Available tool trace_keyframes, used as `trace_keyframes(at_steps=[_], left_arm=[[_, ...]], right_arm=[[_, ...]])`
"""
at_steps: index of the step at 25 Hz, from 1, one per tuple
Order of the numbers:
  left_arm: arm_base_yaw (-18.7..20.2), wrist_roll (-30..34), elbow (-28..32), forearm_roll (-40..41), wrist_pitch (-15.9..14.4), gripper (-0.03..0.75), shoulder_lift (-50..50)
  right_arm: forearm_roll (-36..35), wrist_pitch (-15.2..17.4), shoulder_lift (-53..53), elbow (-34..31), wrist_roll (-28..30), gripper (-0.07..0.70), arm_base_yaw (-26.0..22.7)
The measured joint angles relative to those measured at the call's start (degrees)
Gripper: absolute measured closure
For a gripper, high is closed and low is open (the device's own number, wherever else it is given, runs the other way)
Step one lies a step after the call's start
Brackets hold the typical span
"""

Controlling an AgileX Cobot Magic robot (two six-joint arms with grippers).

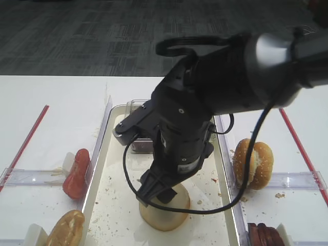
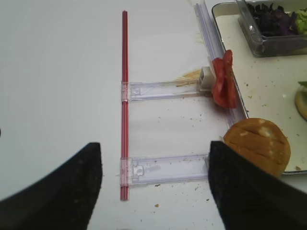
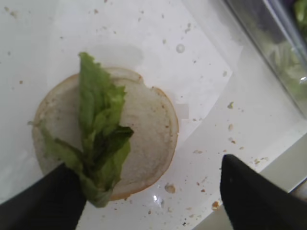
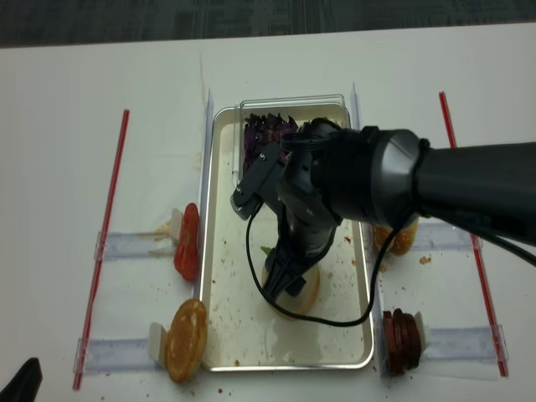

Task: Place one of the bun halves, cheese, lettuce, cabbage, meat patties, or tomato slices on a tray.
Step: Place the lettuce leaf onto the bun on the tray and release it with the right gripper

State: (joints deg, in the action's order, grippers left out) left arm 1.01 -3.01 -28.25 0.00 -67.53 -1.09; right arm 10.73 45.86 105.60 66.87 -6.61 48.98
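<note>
One bun half (image 3: 144,139) sits cut face up on your tray (image 1: 115,205), at about 6 o'clock of its middle, with one lettuce leaf (image 3: 98,139) lying on it. Two more bun pieces outside the tray: one crust-up bun (image 2: 258,146) at the tray's 8 o'clock corner, one bun pair (image 1: 253,163) on edge at 3 o'clock. One tomato slice stack (image 4: 187,241) stands at 9 o'clock, one meat patty stack (image 4: 399,340) at 4 o'clock, both on clear holders on the desk (image 4: 84,167).

Your right pincer (image 3: 148,196) points straight down over the bun half, released, jaws wide apart, nothing held; one finger's tip overlaps the leaf's lower end in the wrist view. Right arm blocks most of the tray middle in both high views. Left pincer (image 2: 153,187) hovers over bare desk left of the tray, jaws spread, nothing between them.

One clear box (image 4: 331,105) at the tray's 12 o'clock end holds the purple cabbage (image 4: 266,134). Two red strips (image 4: 105,243) flank the layout.
</note>
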Motion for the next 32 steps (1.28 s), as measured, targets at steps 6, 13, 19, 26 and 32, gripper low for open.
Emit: trace_keyframes(at_steps=[6,13,19,26,32], left_arm=[[0.0,0.0,0.0,0.0,0.0,0.244,0.0],[0.0,0.0,0.0,0.0,0.0,0.244,0.0],[0.0,0.0,0.0,0.0,0.0,0.244,0.0],[0.0,0.0,0.0,0.0,0.0,0.244,0.0],[0.0,0.0,0.0,0.0,0.0,0.244,0.0]], right_arm=[[0.0,0.62,-1.71,0.0,0.0,0.036,0.0],[0.0,0.79,-1.71,0.0,-0.09,0.036,0.0],[0.0,0.91,-1.71,0.0,-0.09,0.036,0.0],[0.0,1.53,-4.36,0.0,-0.12,0.036,0.0],[0.0,2.8,-11.93,0.0,-0.76,0.036,0.0]])
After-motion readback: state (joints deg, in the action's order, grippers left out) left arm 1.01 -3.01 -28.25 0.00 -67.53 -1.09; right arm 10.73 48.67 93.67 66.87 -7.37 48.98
